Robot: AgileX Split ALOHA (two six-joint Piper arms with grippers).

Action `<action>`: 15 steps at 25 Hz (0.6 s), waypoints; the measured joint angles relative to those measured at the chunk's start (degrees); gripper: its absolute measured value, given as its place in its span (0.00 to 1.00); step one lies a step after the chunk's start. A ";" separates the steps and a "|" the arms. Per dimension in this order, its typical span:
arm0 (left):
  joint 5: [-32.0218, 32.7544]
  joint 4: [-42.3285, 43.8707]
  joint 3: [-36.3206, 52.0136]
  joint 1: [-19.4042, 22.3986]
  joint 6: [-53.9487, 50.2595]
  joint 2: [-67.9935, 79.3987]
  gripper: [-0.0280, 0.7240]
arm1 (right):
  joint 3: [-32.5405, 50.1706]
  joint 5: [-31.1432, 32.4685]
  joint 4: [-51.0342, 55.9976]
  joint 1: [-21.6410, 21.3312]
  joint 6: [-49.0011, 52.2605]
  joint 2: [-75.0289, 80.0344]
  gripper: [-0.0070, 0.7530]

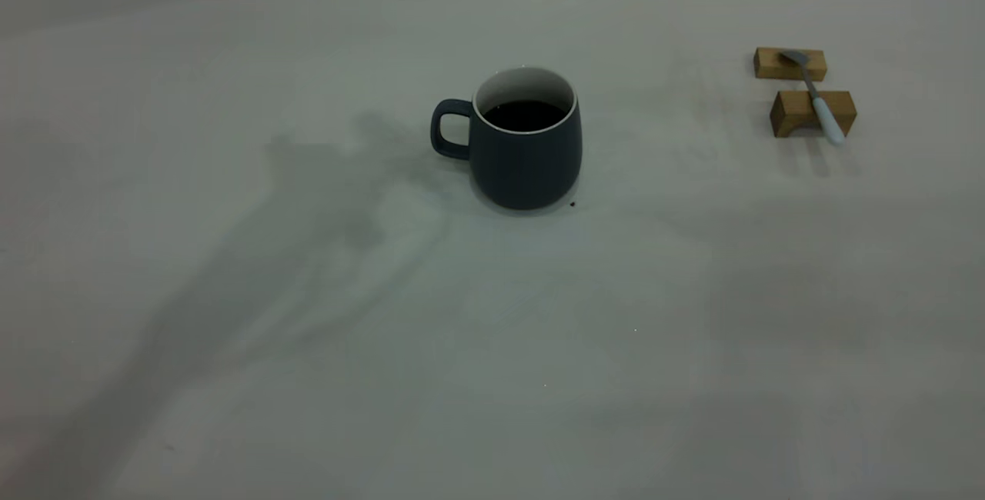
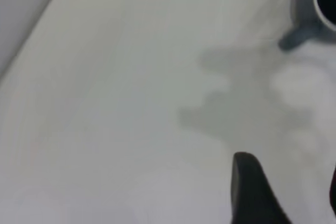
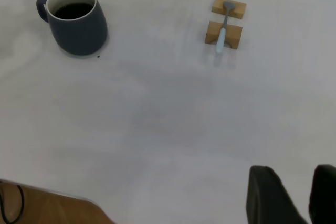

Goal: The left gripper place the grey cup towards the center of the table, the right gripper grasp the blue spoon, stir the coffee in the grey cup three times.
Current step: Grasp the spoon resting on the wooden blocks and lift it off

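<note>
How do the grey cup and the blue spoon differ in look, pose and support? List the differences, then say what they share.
1. The grey cup stands upright; the blue spoon lies flat.
2. The cup sits directly on the table; the spoon rests across two wooden blocks.
3. The cup is dark slate and bulky, holding coffee; the spoon is slim, with a pale handle.

Shared: neither is held by a pincer.

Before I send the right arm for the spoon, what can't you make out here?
- Left gripper: cut off by the left wrist view's edge; absent from the exterior view.
- Right gripper: only finger stubs at the edge.
- Grey cup: cropped and blurred in the left wrist view.
- Blue spoon: bowl too small to tell details.
</note>
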 joint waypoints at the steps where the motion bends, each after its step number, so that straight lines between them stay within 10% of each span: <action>1: 2.26 1.26 0.00 0.00 -2.14 -1.24 0.57 | 0.00 0.00 0.00 0.00 0.00 0.00 0.32; 6: 15.15 3.90 0.00 0.00 -9.39 -7.61 0.49 | 0.00 0.00 0.00 0.00 0.00 0.00 0.32; 15: 15.15 4.28 8.95 0.00 -21.71 -24.96 0.42 | 0.00 0.00 0.00 0.00 0.00 -0.07 0.32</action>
